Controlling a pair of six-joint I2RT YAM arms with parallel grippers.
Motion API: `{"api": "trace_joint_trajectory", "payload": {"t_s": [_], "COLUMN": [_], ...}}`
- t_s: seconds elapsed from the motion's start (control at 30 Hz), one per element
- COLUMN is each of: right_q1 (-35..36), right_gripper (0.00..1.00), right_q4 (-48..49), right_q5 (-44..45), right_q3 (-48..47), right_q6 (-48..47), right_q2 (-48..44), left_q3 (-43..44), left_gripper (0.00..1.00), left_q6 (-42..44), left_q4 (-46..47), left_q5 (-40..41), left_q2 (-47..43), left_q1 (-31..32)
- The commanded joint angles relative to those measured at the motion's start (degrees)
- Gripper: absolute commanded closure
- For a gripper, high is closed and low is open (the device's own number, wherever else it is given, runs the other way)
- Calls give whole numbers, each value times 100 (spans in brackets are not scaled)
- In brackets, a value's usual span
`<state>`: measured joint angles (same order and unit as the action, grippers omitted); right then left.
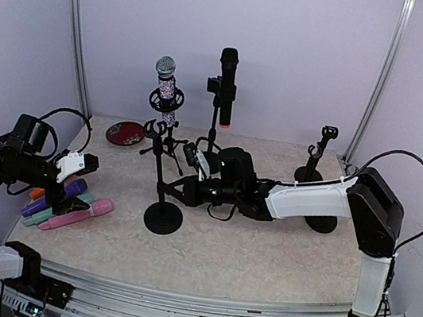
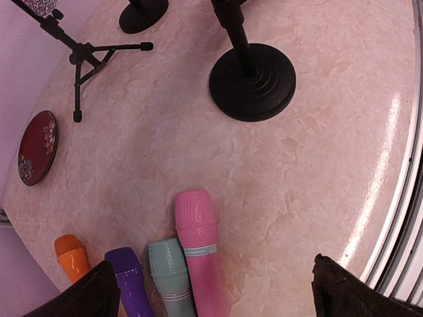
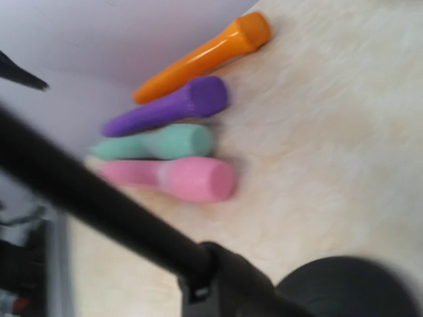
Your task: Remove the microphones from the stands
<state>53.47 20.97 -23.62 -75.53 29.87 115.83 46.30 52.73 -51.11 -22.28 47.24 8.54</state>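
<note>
Nearest us, the left gripper hangs with its jaws spread wide, holding nothing. It is above four loose microphones lying side by side on the table: a pink microphone, a teal one, a purple one and an orange one. Beyond them we see the right arm stretched leftward, the right gripper closed on the thin pole of a stand with a round base. Farther back a red dish lies near the left wall. At the back two microphones sit upright in their stands: a glittery microphone on a tripod, and just to its right a taller black microphone. A short stand is at far right.
</note>
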Motion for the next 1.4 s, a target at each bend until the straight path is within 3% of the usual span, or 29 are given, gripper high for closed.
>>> {"api": "trace_joint_trajectory", "payload": {"t_s": [0.0, 0.43, 0.73, 1.0, 1.1, 1.13, 1.23, 1.3, 1.37], "right_q1": [500, 910, 1431, 1757, 1763, 1763, 1763, 1755, 1748], "right_gripper": [100, 100, 100, 100, 85, 77, 38, 21, 10], "right_q4": [-942, -166, 577, 1219, 1307, 1292, 1159, 978, 832], "right_q5": [1753, 4011, 5479, 6118, 6171, 6137, 5886, 5690, 5458], "right_q3": [-29, 864, 833, 614, 642, 679, 831, 871, 904], "right_q6": [-1814, -3411, -5272, -6568, -6474, -6369, -5915, -5617, -5374], "right_q2": [-206, -452, -210, 87, 1, -79, -368, -617, -832], "left_q3": [-22, -16, 18, 51, 58, 52, 33, 28, 23], "left_gripper": [1, 1, 1, 1, 1, 1, 1, 1, 1], "left_q6": [30, 62, 27, 22, 23, 23, 29, 35, 42], "left_q4": [-46, -91, -96, -110, -121, -126, -122, -134, -149], "left_q5": [-74, -74, -91, -112, -105, -109, -109, -126, -134], "left_q2": [-5, -23, 12, 22, 9, 5, -13, -30, -44], "left_q1": [-45, -65, -65, -76, -73, -76, -87, -98, -99]}}
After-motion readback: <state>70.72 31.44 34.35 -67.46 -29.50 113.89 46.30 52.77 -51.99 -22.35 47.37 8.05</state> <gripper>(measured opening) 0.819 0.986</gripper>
